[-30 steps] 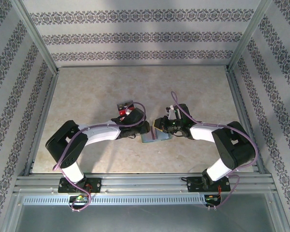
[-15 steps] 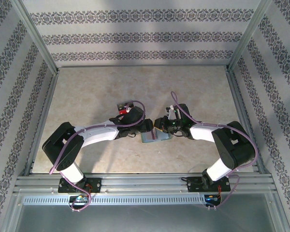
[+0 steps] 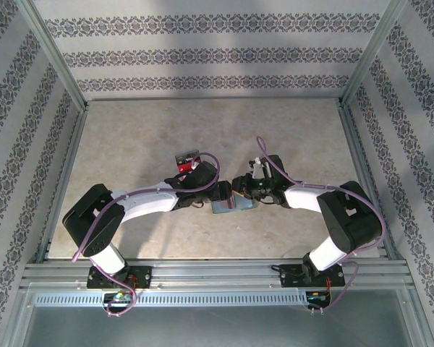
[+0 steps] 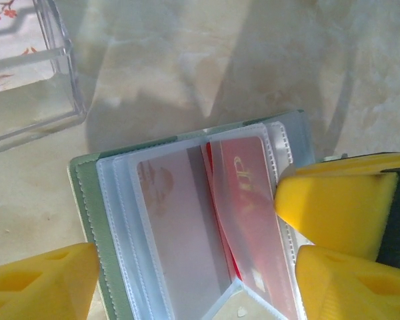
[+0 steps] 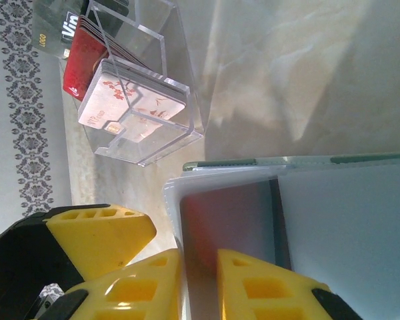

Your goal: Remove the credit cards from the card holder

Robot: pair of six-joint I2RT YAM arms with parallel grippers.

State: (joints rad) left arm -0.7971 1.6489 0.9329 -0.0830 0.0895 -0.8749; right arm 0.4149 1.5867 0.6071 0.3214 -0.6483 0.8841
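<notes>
The card holder (image 4: pixel 85 200) lies open on the counter (image 3: pixel 130 137), straddled by your left fingers (image 4: pixel 47 283), with its clear sleeves fanned up. The credit cards (image 4: pixel 180 220) I can see in it are all in their sleeves. There's a red card (image 4: pixel 250 207) in the sleeve closest to your right fingers (image 5: pixel 267 290), and a paler one a sleeve further toward the other left finger.

What's changed: the left fingers have just spread out wide and they're holding nothing now, while the holder hasn't budged on the overhead view. The right fingers are narrow, slightly apart at the edge of a sleeve page, and the holder is lying open for you.

My read is the left side let go to line up a fresh bite on the red card, so nothing has come out on this pass. Past the left fingers, near the holder but not touching, is the clear tray (image 4: pixel 27 73) with red and dark cards stacked in it.
</notes>
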